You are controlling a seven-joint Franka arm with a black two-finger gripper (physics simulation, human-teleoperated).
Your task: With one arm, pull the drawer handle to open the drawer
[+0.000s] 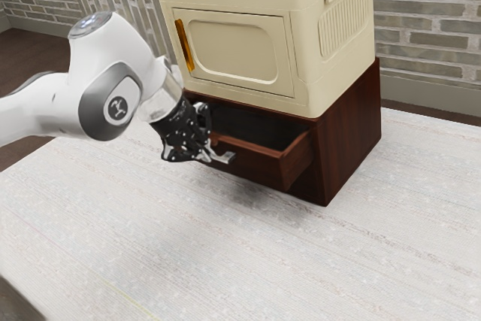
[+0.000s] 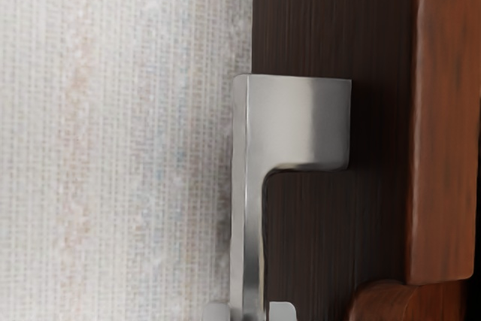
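Below the cream box (image 1: 240, 54), the cabinet (image 1: 352, 122) is seen with its drawer (image 1: 252, 168) partly out toward the exterior view's near left. The handle (image 1: 225, 158), on the drawer's front, seems, though its contact is partly hidden, to be pinched narrowly by the gripper (image 1: 207, 152) across its long bar; any further pull should be kept square to that bar, away from the cabinet.

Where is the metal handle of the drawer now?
The handle is just left of centre in the exterior view, on the front of the open drawer, gripped by the hand.
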